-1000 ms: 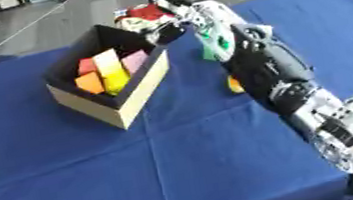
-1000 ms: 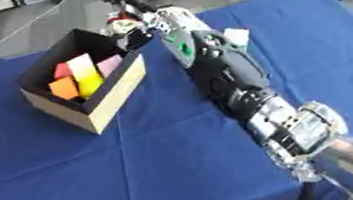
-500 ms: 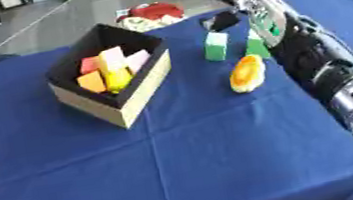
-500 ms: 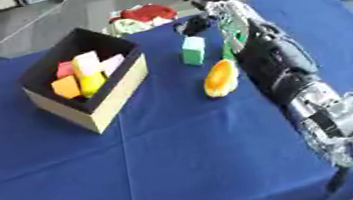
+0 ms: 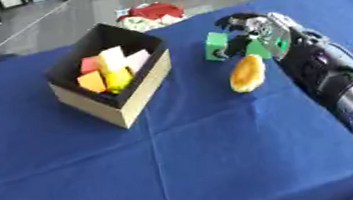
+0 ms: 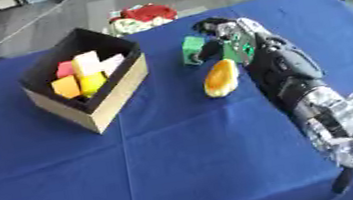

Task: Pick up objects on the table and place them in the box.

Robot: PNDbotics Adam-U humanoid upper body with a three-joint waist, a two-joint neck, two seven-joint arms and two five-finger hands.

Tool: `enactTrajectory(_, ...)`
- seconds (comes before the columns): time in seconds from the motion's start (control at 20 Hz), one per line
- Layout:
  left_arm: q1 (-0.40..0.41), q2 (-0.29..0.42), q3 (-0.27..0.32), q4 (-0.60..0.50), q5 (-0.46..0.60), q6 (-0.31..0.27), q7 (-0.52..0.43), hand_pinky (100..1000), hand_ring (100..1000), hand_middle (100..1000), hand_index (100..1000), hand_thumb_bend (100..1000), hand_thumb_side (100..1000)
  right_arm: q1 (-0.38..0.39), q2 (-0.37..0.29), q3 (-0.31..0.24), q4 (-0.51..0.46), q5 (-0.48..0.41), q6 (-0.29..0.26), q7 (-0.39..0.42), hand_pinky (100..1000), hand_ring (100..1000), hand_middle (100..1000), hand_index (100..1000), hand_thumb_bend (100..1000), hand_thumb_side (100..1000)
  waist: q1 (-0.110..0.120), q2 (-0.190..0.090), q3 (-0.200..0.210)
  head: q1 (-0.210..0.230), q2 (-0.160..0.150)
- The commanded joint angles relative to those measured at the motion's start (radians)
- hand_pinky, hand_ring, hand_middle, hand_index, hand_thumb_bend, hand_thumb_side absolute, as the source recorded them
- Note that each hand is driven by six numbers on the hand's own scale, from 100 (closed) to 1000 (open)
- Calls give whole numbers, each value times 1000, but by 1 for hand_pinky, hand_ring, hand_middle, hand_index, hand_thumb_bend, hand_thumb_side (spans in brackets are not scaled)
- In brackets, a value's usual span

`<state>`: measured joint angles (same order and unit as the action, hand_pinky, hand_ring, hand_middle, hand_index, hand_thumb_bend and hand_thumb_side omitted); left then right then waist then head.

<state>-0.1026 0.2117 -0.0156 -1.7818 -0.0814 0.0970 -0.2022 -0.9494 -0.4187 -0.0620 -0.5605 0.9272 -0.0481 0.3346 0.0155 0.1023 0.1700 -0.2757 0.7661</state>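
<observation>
Beside right hand [image 5: 251, 34], yellow-orange oblong object [image 5: 246, 73], long axis near-far.

A red-and-white bundle [image 5: 149, 15] lies beyond the blue table's far edge — on grey floor [image 5: 103, 2].

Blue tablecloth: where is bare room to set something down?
The near half of the blue tablecloth is bare, in front of the black-lined cardboard box. It is crowded between the box and the right hand: green block, yellow-orange oval object.

R arm stretched fwd, right hand [image 5: 244, 30] open
</observation>
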Motion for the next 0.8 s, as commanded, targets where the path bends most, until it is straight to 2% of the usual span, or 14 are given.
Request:
enactTrajectory(0.05, -4, 11, 7, -11, -4, -2, -3, 781, 631, 640, 832, 486, 576, -15, -21, -7, -21, 28, 6, -20, 961, 904, 834, 952, 388, 284, 1, 3, -1, -1, 4)
enactTrajectory(0.3, -5, 9, 7, -11, -3, -2, -5, 781, 631, 640, 833, 483, 577, -8, -3, -2, -9, 48, 2, -14, 936, 867, 776, 881, 362, 267, 2, 4, 0, -3, 4)
enactTrajectory(0.45, -5, 7, 7, -11, -3, -3, -6, 782, 631, 640, 832, 481, 578, -5, 11, -1, -10, 56, -2, -24, 914, 825, 674, 779, 311, 230, 3, 4, 2, -4, 4)
enactTrajectory(0.6, -4, 7, 8, -10, -3, -2, -6, 782, 631, 640, 832, 480, 579, -5, 21, -5, -23, 46, -8, -58, 883, 770, 562, 666, 269, 179, 3, 4, 4, -6, 4)
enactTrajectory(0.8, -4, 7, 8, -10, -3, -2, -6, 783, 631, 640, 833, 479, 579, -15, 24, -5, -79, 20, -31, -121, 866, 735, 511, 621, 215, 129, 1, 3, 5, -7, 4)
